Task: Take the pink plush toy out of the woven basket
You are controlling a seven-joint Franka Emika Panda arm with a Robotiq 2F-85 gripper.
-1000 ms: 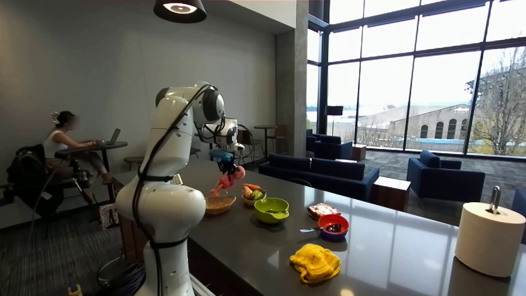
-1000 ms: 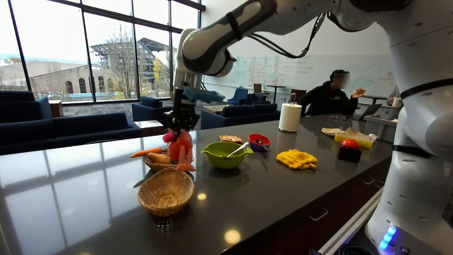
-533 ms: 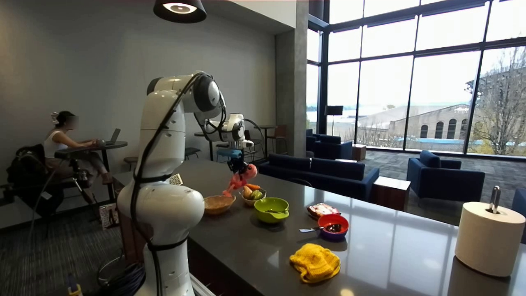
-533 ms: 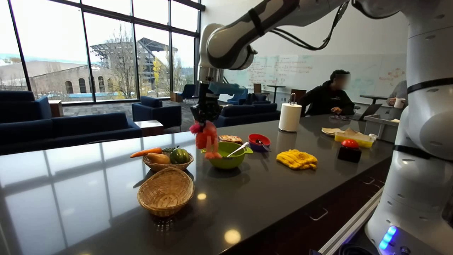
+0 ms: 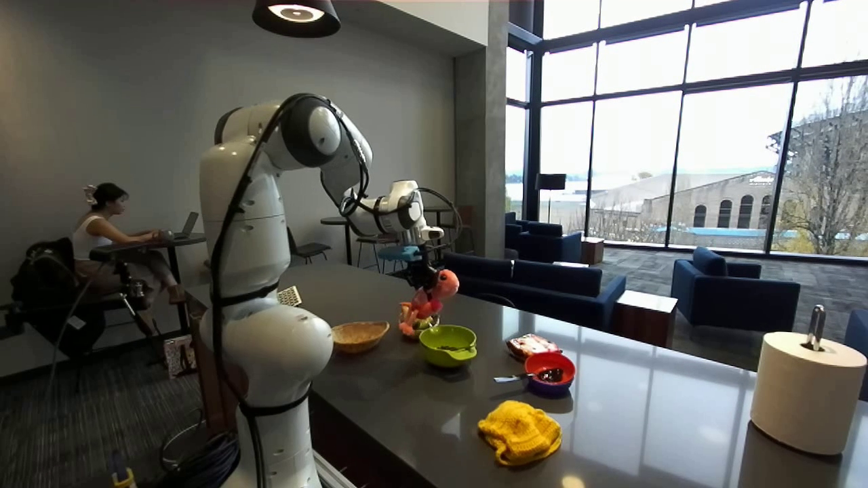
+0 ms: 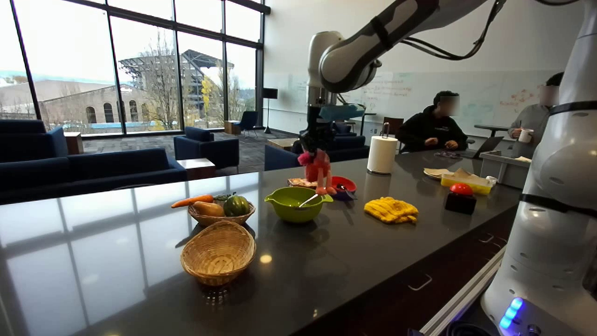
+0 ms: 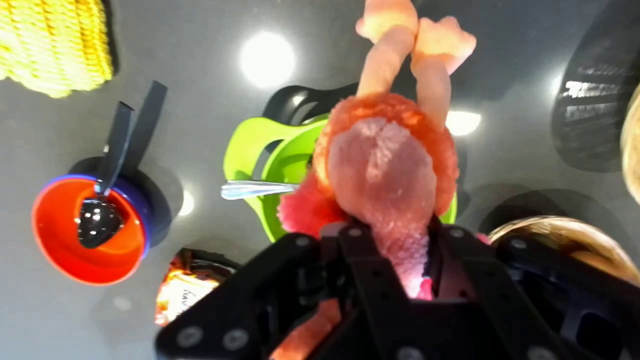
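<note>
My gripper is shut on the pink plush toy, its fingers on both sides of the toy's narrow upper part. The toy hangs in the air with its legs dangling. In the wrist view it covers much of the green bowl. In both exterior views the gripper points down with the toy under it, well apart from the woven basket. That basket stands empty on the counter, and also shows in the exterior view and at the wrist view's right edge.
A second woven basket holds vegetables. The green bowl holds a spoon. A red and blue bowl, a snack package, a yellow cloth, a paper towel roll and a red button box stand on the counter.
The gripper has carried the plush toy away from the empty basket, past the vegetable basket and towards the green and red bowls. The toy stays in the gripper; the basket has not moved.
</note>
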